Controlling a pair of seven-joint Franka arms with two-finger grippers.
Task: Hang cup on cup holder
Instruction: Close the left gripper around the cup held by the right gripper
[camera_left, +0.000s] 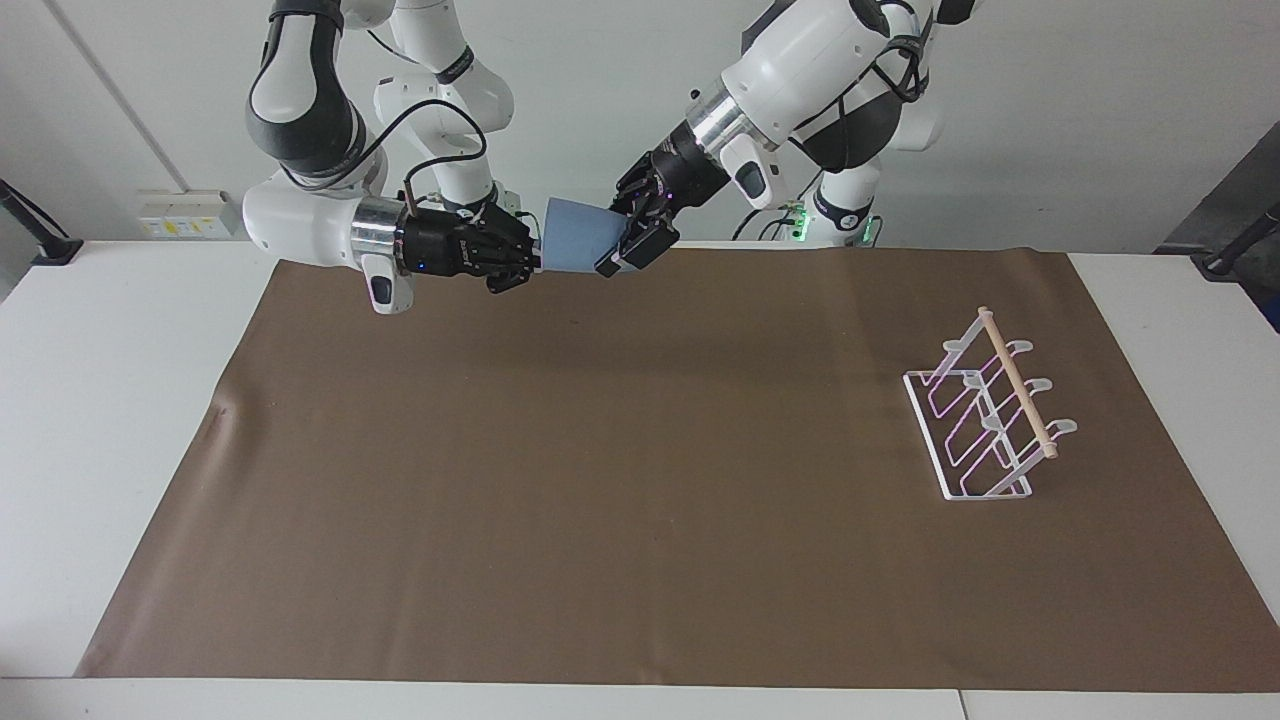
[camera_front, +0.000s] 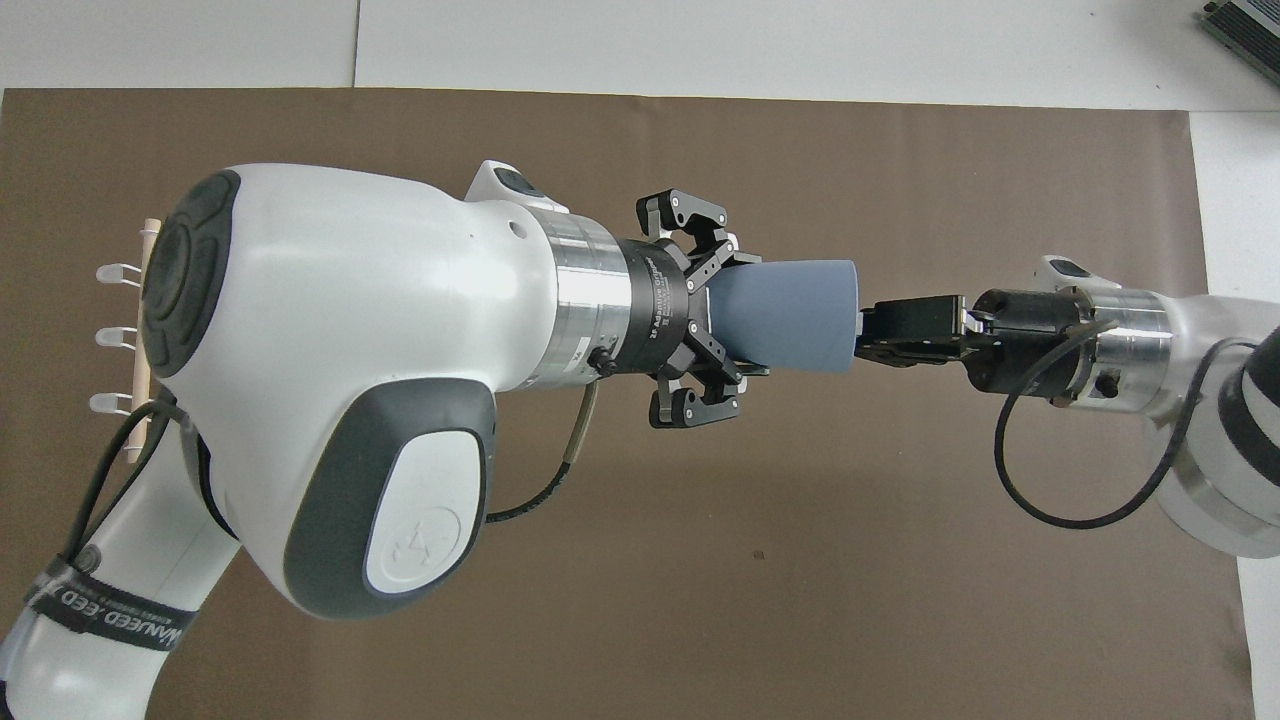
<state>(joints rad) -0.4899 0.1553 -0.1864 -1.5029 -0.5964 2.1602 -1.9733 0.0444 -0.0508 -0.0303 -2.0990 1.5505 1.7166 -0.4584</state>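
While right fingers (camera_left: 533, 255) pinch the cup (camera_left: 580, 238) (rim), left fingers (camera_left: 622, 240) clamp its base.

Most of the cup holder (camera_front: 135, 330) hidden under the left arm in the overhead view

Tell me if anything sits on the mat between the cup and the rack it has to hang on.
Nothing visible does. The cup is up in the air between the left pincer and the right pincer, and only bare brown mat lies between there and the rack at the left arm's end.
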